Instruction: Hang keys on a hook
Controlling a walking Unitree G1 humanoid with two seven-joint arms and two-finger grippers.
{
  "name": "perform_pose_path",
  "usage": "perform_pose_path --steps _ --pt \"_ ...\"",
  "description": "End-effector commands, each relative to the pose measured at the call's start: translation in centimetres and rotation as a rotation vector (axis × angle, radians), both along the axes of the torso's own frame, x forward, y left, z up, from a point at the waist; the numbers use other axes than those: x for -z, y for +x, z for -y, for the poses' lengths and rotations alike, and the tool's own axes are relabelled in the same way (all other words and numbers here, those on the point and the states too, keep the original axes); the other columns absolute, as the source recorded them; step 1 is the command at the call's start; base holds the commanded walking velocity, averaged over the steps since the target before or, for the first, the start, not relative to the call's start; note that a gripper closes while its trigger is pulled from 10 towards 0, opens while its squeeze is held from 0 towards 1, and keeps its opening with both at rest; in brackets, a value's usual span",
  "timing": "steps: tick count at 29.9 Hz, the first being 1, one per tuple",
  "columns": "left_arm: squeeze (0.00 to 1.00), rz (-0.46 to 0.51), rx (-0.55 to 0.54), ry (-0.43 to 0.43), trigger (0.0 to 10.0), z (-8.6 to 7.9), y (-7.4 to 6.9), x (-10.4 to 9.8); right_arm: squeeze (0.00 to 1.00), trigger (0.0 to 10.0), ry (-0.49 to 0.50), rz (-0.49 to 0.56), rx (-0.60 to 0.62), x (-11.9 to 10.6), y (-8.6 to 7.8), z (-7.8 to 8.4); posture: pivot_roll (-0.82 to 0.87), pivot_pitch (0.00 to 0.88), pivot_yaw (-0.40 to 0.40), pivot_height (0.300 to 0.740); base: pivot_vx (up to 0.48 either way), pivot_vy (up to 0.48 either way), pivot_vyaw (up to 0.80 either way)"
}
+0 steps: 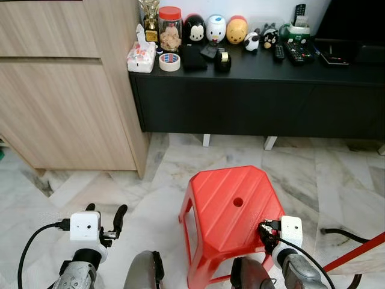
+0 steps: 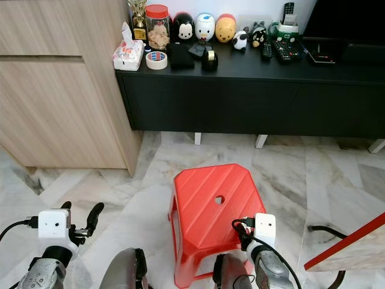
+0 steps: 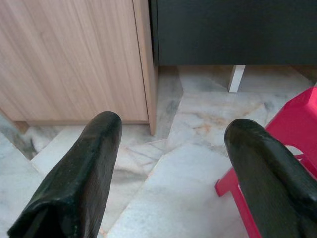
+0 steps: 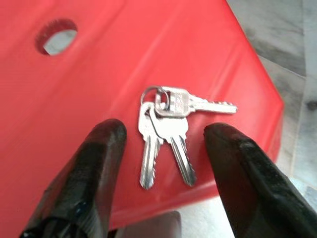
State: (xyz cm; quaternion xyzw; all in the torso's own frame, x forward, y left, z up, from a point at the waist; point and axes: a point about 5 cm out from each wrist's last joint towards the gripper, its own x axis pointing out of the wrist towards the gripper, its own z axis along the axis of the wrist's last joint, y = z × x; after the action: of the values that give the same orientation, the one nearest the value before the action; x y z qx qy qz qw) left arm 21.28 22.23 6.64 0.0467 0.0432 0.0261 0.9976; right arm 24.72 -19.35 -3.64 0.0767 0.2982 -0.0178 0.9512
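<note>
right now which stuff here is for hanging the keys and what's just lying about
For the job:
- keys on the red stool
- right gripper, open around the keys
- left gripper, open, idle over the floor

Just lying about:
- tape roll
- tissue pack
- jar
- remotes
- figurines

We saw shiny silver metal keys on a glossy, ridged red plastic stool. The floor looked like polished veined marble, the cupboard matt pale wood grain, the sideboard matt black.
</note>
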Motion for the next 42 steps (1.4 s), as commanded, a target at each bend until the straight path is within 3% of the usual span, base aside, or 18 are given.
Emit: perform_pose_path --steps 1,24,25,26,27,42 --pt "0.0 -0.014 0.003 0.022 10.0 -0.07 -0.19 0.1 0.0 10.0 0.014 -0.001 0.017 0.16 -0.2 0.18 0.08 0.112 -0.031 0.608 0.0 0.0 0.0" --pt "0.0 -0.016 0.012 0.038 10.0 -0.17 -0.03 0.04 0.0 10.0 -0.056 -0.112 -0.039 0.7 -0.22 0.31 0.09 0.109 -0.028 0.608 0.0 0.0 0.0" --pt "0.0 -0.016 0.012 0.038 10.0 -0.18 -0.02 0.03 0.0 8.5 -0.055 -0.113 -0.039 0.7 -0.21 0.29 0.1 0.109 -0.027 0.608 0.0 0.0 0.0" --pt "0.0 -0.015 0.012 0.038 10.0 -0.18 -0.01 0.03 0.0 8.5 -0.054 -0.114 -0.04 0.7 -0.21 0.28 0.1 0.109 -0.027 0.608 0.0 0.0 0.0" --pt "0.0 -0.015 0.013 0.038 10.0 -0.19 -0.01 0.02 0.0 0.0 -0.053 -0.113 -0.038 0.7 -0.2 0.27 0.1 0.11 -0.026 0.608 0.0 0.0 0.0" --pt "0.0 -0.016 0.018 0.034 10.0 -0.02 -0.01 0.05 0.0 0.0 -0.059 -0.136 -0.047 0.79 -0.25 0.34 0.1 0.11 -0.028 0.608 0.0 0.0 0.0"
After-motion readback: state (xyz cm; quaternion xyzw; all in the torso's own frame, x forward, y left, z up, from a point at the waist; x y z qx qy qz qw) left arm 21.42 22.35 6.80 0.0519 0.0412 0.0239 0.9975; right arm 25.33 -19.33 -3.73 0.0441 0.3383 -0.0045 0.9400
